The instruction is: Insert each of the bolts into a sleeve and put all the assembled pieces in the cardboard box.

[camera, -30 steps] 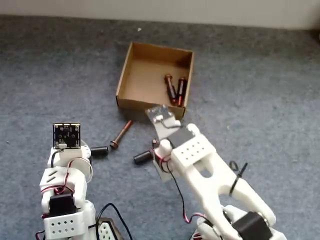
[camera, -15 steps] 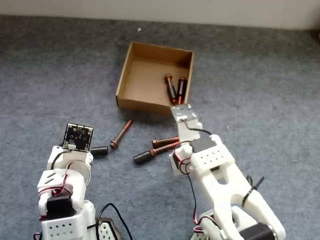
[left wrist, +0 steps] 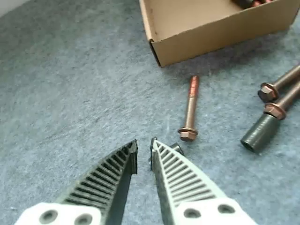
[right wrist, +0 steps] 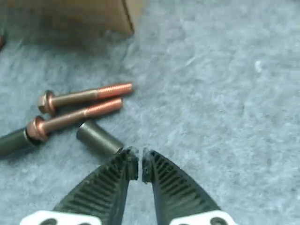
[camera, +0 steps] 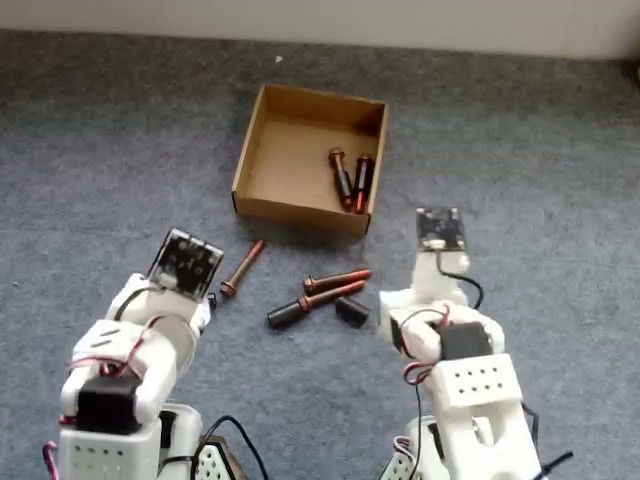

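Observation:
The cardboard box (camera: 290,165) holds two bolts in sleeves (camera: 350,180) along its right wall. Beside the box's front wall lies a loose copper bolt (camera: 243,268) (left wrist: 189,108). Two more bolts (camera: 335,285) (right wrist: 84,96) lie side by side mid-table, the nearer one with its head in a dark sleeve (camera: 285,315) (left wrist: 257,133). A loose sleeve (camera: 351,310) (right wrist: 98,139) lies beside them, just off my right gripper (right wrist: 136,164), which is shut and holds nothing. My left gripper (left wrist: 144,151) is slightly open low over the carpet, short of the loose bolt's head. Another dark sleeve (left wrist: 176,147) peeks out behind one finger.
The grey carpet (camera: 540,180) covers the whole table. Both arm bases stand at the near edge, the left arm (camera: 130,360) and the right arm (camera: 455,370). A pale wall edge (camera: 400,20) runs along the far side.
The right arm has pulled back to the right off the middle bolts, uncovering them and the loose sleeve. The left wrist has swung right toward the loose bolt.

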`<action>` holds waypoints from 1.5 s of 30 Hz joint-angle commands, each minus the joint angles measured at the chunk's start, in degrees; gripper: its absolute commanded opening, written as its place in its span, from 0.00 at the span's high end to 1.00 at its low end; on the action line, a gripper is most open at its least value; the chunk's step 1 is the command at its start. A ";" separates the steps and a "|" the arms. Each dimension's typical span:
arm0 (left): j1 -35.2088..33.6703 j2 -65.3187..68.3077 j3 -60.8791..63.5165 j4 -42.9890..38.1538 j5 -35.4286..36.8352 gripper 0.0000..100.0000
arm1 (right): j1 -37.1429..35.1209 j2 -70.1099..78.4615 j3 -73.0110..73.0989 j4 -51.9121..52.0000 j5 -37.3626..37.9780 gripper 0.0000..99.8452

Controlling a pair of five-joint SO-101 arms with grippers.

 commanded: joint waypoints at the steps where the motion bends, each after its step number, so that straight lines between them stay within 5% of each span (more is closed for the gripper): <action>1: 5.76 16.66 -10.86 0.44 -0.70 0.84 | 3.74 -5.85 1.45 -3.47 0.26 1.00; 7: 9.63 31.60 -18.07 0.00 -0.70 0.82 | 4.09 -9.19 3.91 -3.38 0.53 1.00; 13: 9.10 33.10 -18.95 0.00 4.04 0.82 | -0.84 -6.02 4.53 -3.21 4.66 0.99; 19: 0.31 26.77 -16.84 -0.88 9.93 0.82 | -1.89 2.07 -0.40 -1.36 5.98 0.99; 31: -12.35 9.54 12.09 -22.68 11.60 0.82 | -13.32 30.90 -27.56 12.70 12.84 0.90; 45: -13.14 -16.04 25.54 -24.44 11.87 0.82 | -17.10 51.38 -38.81 12.26 18.11 0.90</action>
